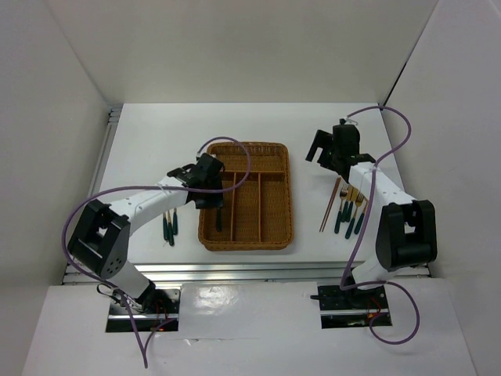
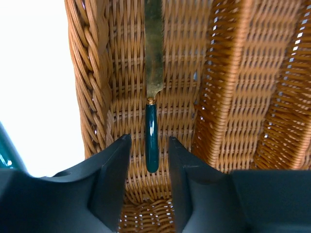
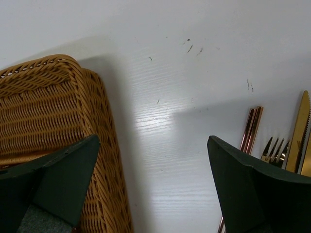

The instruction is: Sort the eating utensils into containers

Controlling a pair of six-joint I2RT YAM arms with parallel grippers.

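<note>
The brown wicker tray (image 1: pixel 266 205) lies mid-table. My left gripper (image 1: pixel 205 186) hangs over its left long section, open. In the left wrist view a gold-bladed knife (image 2: pixel 154 58) with a dark green handle lies on the floor of that section; the handle end sits between my open fingers (image 2: pixel 112 165) with a gap on each side. My right gripper (image 1: pixel 330 150) is open and empty above bare table, right of the tray. Chopsticks (image 1: pixel 329 205) and several green-handled utensils (image 1: pixel 349 215) lie near the right arm. Three more utensils (image 1: pixel 170 227) lie left of the tray.
In the right wrist view the tray's corner (image 3: pixel 48 102) is at the left, and the chopsticks (image 3: pixel 252 127), a fork (image 3: pixel 275 149) and a knife (image 3: pixel 302 127) are at the right. White walls enclose the table on three sides.
</note>
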